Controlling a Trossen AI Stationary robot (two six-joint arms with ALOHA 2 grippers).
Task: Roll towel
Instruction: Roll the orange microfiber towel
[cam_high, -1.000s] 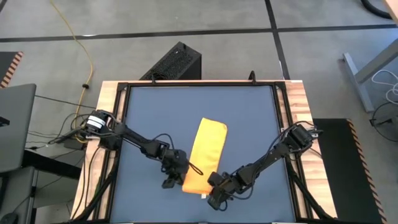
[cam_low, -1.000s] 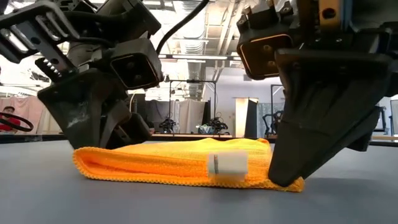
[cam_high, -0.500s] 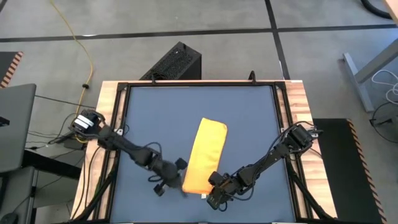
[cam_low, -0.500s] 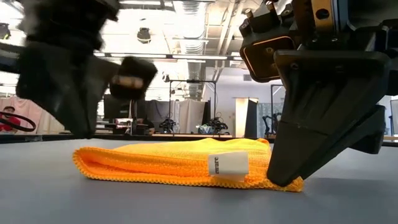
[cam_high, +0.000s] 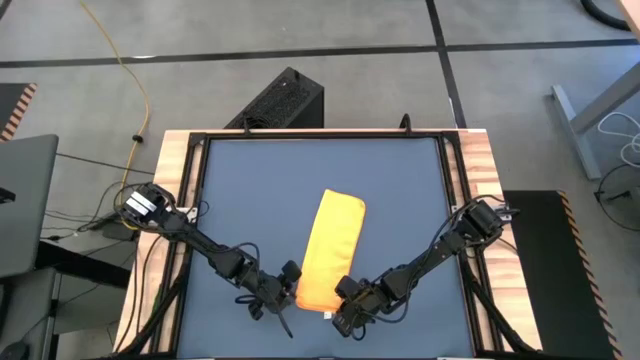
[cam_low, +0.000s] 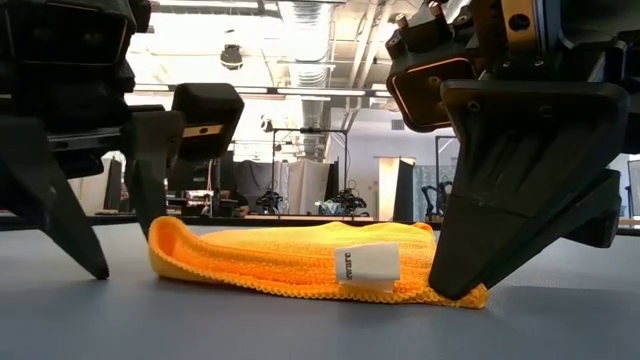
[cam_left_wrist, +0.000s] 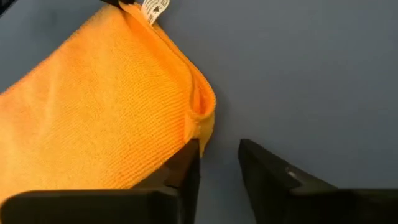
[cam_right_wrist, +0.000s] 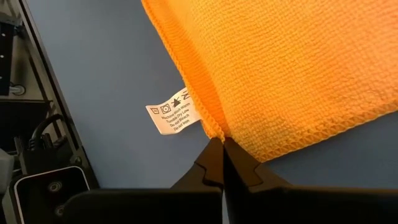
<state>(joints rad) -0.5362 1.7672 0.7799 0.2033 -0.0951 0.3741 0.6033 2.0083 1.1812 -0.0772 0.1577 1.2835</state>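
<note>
Towel folded long on blue worktop, near 6 o'clock edge. Right pincer clenched on towel corner beside tag. Left pincer released, at opposite corner.

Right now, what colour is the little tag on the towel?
White with dark print; the small fabric tag on the soft yellow towel shows best in the right wrist view.

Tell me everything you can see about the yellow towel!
The towel is a bright yellow-orange knitted-looking cloth, folded into a long narrow strip lying flat on the dark blue table. A small white tag with printed care symbols sticks out near one corner. The right gripper is shut, pinching that corner's edge. The left gripper is open at the other near corner, one finger at the towel's fold.
</note>
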